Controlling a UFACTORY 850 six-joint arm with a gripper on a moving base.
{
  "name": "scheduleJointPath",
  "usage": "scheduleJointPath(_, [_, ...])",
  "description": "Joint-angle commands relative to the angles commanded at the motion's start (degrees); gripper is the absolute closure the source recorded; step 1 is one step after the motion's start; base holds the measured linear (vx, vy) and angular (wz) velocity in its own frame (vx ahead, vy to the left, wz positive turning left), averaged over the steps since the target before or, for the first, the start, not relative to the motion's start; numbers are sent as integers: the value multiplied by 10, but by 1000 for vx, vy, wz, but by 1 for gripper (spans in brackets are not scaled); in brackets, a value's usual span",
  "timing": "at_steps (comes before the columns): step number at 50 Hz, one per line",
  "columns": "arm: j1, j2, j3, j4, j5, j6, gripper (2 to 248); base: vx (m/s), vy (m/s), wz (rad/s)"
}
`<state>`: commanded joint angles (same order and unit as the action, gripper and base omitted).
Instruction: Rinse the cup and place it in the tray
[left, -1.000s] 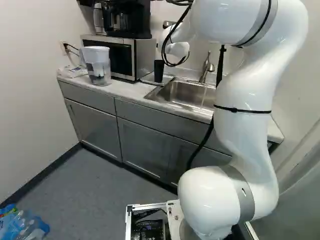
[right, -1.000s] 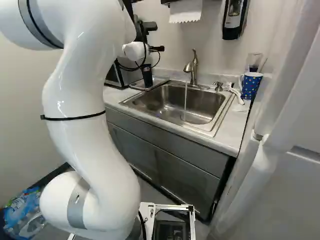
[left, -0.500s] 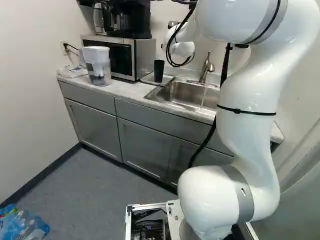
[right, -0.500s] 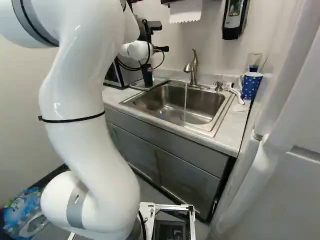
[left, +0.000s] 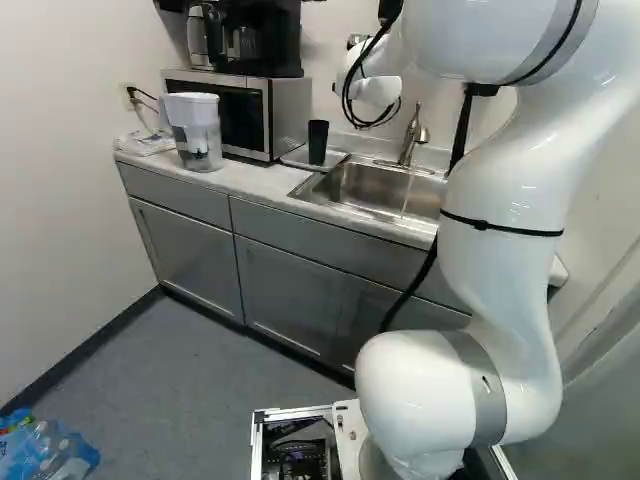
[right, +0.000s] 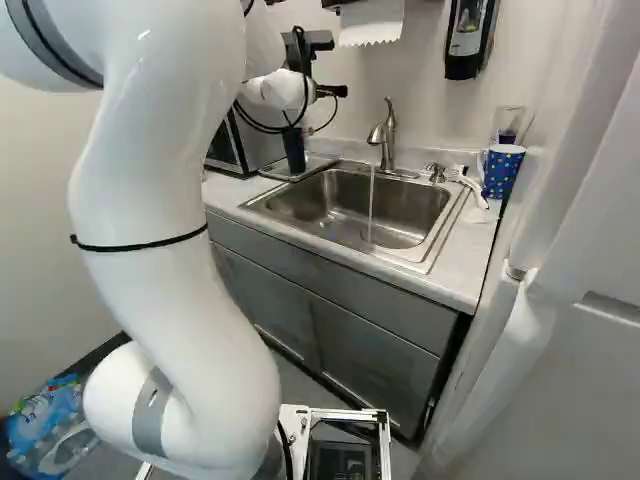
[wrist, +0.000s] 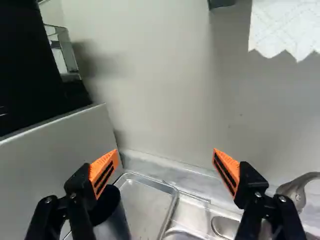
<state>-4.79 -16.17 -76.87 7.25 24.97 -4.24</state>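
In the right base view, a dark part of my gripper (right: 330, 91) shows beside the white wrist, above the cup. The wrist view shows the gripper (wrist: 166, 162) open, its orange-padded fingers wide apart with nothing between them. The black cup (left: 318, 142) stands upright on the metal tray (right: 268, 170) beside the sink. In the wrist view the cup (wrist: 116, 222) is below one finger, which partly hides it; the tray (wrist: 145, 197) lies below the gap. Water runs from the faucet (right: 388, 135) into the sink (right: 330, 205).
A microwave (left: 290, 110) with a coffee maker on top stands beside the tray, with a water pitcher (left: 195, 130) farther along the counter. Right of the sink are a brush (right: 470, 187) and a blue dotted cup (right: 501, 172). A paper towel (right: 370, 22) hangs above the faucet.
The wrist has moved to the right in both base views and slightly up, carrying the open gripper with it. The cup has stayed in its place on the tray.
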Motion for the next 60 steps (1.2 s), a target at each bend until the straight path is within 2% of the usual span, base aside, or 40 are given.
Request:
scheduleJointPath(38, [-42, 31, -2, 0, -62, 0, 3, 0, 0, 0])
scheduleJointPath(60, [-68, 32, -1, 0, -65, 0, 3, 0, 0, 0])
